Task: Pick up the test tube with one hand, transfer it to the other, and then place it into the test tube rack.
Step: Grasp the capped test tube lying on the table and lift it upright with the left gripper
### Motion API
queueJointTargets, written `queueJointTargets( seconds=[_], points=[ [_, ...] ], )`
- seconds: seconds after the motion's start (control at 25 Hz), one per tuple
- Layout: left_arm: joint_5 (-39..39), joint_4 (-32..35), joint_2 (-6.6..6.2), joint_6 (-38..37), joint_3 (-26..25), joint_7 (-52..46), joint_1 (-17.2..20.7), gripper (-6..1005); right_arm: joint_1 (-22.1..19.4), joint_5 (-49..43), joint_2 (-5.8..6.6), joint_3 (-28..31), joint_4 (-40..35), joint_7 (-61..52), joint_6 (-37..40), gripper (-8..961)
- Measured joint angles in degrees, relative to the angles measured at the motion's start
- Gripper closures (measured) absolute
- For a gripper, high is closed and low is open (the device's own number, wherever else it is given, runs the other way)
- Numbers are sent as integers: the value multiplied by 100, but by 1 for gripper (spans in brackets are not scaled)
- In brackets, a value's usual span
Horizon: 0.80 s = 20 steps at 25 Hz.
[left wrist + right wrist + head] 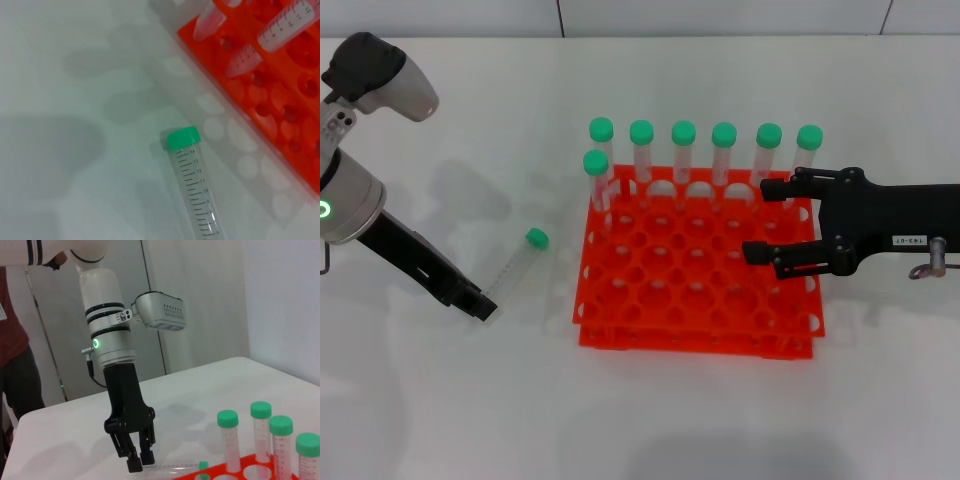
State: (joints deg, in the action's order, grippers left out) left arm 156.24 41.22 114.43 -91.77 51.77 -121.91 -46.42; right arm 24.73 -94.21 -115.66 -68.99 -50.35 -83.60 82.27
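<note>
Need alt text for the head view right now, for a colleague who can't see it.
Left gripper reaches the clear end of a green-capped test tube lying on the white table. Beside it, an orange rack holds seven tubes, right gripper hovering open above.

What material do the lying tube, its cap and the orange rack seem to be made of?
The slim clear test tube looks like transparent plastic: the table shows through and black graduation marks are printed on it. Its green ribbed cap seems opaque matte plastic. The bright orange-red test tube rack appears to be moulded, slightly glossy plastic.
</note>
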Motion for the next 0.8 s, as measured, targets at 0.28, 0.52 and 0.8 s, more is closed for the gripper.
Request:
queueJointTargets(
  seconds=[0.28,0.52,0.8],
  points=[
    [14,0,0,35,0,1,9,668,-4,0,0,0,0,1,0,78],
    [21,-6,0,63,0,8,12,669,-4,0,0,0,0,1,0,78],
    [21,-14,0,67,7,18,-9,672,-4,0,0,0,-1,1,0,78]
  ],
)
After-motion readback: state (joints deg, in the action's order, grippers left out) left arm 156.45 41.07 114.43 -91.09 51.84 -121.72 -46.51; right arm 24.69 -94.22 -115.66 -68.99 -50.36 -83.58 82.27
